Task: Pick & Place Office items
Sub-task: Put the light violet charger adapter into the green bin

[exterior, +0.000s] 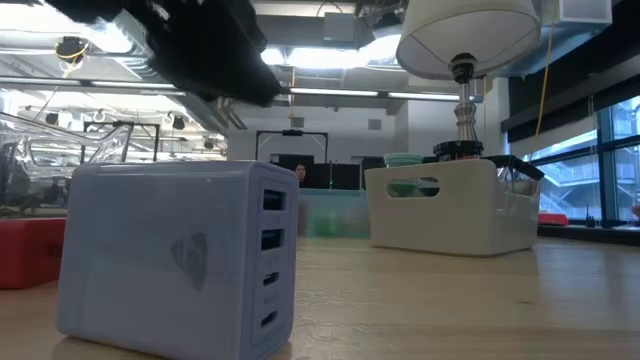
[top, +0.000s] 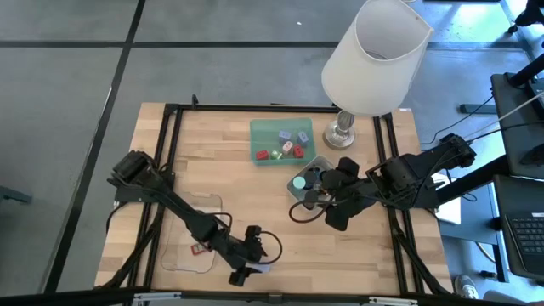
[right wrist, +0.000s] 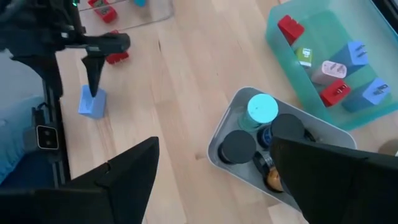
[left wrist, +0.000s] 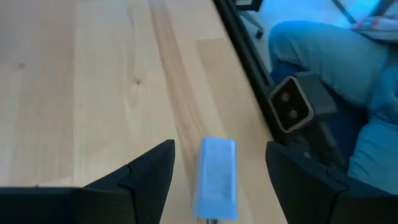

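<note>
Item: pale blue-grey charger block (left wrist: 216, 179), upright on bare wood at the table's (top: 255, 183) near edge, just beside the clear tray (top: 194, 234) on the side toward the grey tray (top: 316, 167). L gripper (left wrist: 214, 171) stood right over the block, fingers (left wrist: 149, 168) spread wide w/ a gap either side, holding nothing; block looked free-standing, not gripped. Step, as judged: either a release just made or a pick about to start; can't tell which from this alone. Since the block sat outside every tray, next move prob. called for lowering, closing squarely on its narrow faces, lifting w/o tipping it. R gripper (right wrist: 214, 174) hung above the grey tray, jaws wide, empty; tray held black round caps (right wrist: 239, 147) and a teal disc (right wrist: 262, 108). Green tray (top: 280, 141), beyond the grey one, held red blocks (right wrist: 290, 28) and more blue-grey pieces. Red bit (top: 196, 248) lay in the clear tray. Lamp (top: 374, 56) stood next to the green tray.
</note>
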